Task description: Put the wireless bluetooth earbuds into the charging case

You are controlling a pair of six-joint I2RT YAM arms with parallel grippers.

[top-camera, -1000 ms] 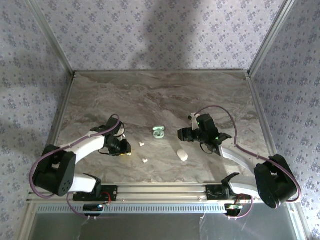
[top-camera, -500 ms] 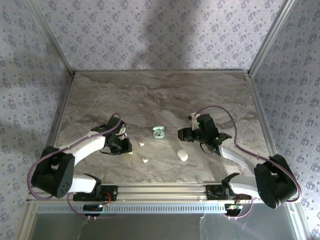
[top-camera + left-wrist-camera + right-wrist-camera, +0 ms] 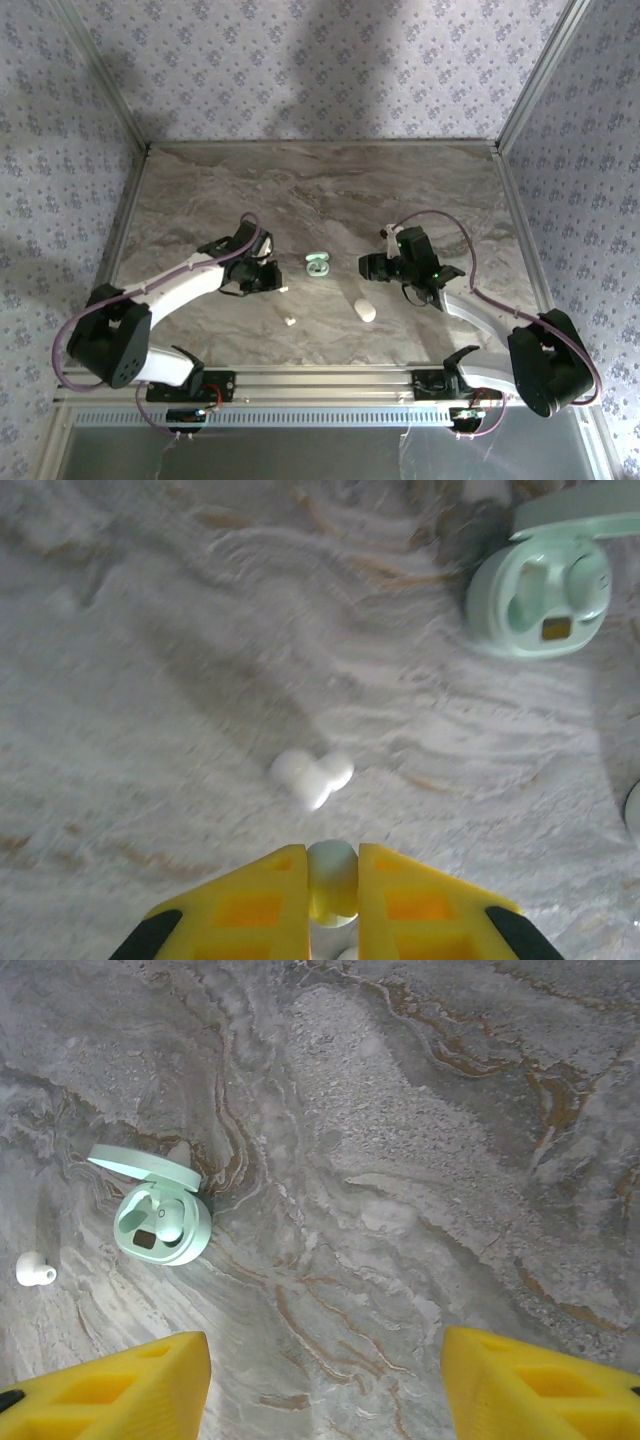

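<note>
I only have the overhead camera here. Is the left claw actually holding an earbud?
Observer: Yes, the left wrist camera shows the left claw shut on a small white earbud.
Operator: Anything in its way?
Observer: A second earbud lies on the table just ahead of it, short of the open mint case.
Operator: And the other arm?
Observer: The right claw is open, its yellow fingers wide apart with nothing between them.
</note>
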